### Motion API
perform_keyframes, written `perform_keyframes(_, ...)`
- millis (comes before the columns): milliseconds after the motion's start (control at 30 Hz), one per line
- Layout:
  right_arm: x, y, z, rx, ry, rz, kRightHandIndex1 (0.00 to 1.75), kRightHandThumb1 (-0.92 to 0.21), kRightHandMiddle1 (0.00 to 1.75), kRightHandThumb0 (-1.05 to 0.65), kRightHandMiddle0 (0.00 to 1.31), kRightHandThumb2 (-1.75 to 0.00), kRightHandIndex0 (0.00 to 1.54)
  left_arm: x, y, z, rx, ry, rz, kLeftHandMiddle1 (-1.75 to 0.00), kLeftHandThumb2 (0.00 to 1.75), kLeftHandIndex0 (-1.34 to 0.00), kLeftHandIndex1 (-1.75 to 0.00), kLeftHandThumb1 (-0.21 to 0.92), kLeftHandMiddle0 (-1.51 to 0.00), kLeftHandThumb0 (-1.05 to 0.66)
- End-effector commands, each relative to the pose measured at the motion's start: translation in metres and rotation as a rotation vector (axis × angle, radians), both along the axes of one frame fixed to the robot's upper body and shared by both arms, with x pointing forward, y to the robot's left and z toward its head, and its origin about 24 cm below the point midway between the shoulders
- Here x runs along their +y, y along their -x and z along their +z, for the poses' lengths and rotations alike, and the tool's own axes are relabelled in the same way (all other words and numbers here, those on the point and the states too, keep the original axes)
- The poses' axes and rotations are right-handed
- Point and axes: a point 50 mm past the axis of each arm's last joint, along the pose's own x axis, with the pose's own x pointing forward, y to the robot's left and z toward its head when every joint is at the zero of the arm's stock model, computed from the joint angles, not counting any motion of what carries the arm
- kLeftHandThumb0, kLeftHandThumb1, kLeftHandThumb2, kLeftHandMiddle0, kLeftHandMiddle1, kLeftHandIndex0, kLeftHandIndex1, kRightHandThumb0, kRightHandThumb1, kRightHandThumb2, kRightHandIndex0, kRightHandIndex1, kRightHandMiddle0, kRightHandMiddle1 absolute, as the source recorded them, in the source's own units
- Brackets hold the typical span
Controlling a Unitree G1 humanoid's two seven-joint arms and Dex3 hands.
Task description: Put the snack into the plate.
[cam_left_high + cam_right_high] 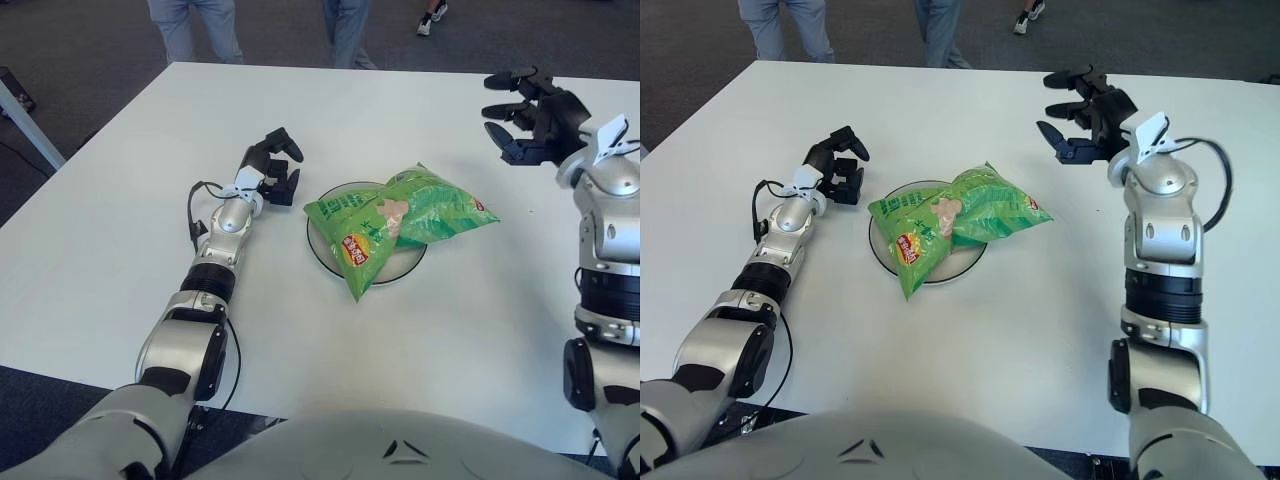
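A green snack bag (400, 222) lies across the white plate (322, 252) in the middle of the table, its right end hanging over the plate's rim. My right hand (520, 112) is raised at the far right of the table, well away from the bag, with fingers spread and nothing in them. My left hand (275, 168) shows just left of the plate, fingers loosely curled and holding nothing.
The white table (120, 200) runs to edges at the left and front. Legs of standing people (195, 25) show beyond the far edge. A cable (195, 210) loops beside my left forearm.
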Motion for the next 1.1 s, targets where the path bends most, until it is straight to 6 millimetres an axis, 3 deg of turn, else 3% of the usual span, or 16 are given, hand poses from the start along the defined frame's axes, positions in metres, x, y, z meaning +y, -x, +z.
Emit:
perform_keyframes(0, -0.002, 0.004, 0.002, -0.033, -0.065, -0.026, 1.24, -0.86, 1.71, -0.34, 0.19, -0.59, 0.28, 0.003, 0.016, -0.033, 0.104, 0.012, 0.025, -1.75, 1.33, -0.62, -1.75, 0.31, -1.29, -0.48)
perform_keyframes(200, -0.013, 0.006, -0.018, -0.027, -0.142, -0.097, 1.37, -0.81, 1.74, -0.36, 0.25, -0.67, 0.34, 0.004, 0.016, -0.034, 0.114, 0.022, 0.023, -1.75, 1.33, -0.62, -1.75, 0.3, -1.29, -0.48)
perform_keyframes(300, -0.013, 0.007, -0.021, -0.029, -0.172, -0.114, 1.36, -0.74, 1.75, -0.12, 0.28, -0.69, 0.43, 0.004, 0.016, -0.034, 0.12, 0.023, 0.022, -1.75, 1.33, -0.62, -1.75, 0.3, -1.29, -0.48)
perform_keyframes(433, -0.013, 0.007, -0.028, -0.022, -0.247, -0.141, 1.36, -0.62, 1.75, -0.03, 0.32, -0.83, 0.53, 0.005, 0.015, -0.034, 0.115, 0.034, 0.028, -1.75, 1.33, -0.62, -1.75, 0.3, -1.29, -0.48)
perform_keyframes(767, -0.014, 0.009, -0.044, -0.008, -0.395, -0.183, 1.41, -0.36, 1.75, -0.01, 0.49, -1.16, 0.65, 0.006, 0.015, -0.037, 0.148, 0.071, 0.02, -1.75, 1.3, -0.6, -1.75, 0.33, -1.29, -0.47)
perform_keyframes(1067, -0.028, 0.007, -0.068, 0.023, -0.434, -0.21, 1.51, -0.19, 1.75, -0.01, 0.57, -1.39, 0.74, 0.008, 0.015, -0.038, 0.156, 0.096, 0.009, -1.75, 1.27, -0.58, -1.75, 0.35, -1.29, -0.47)
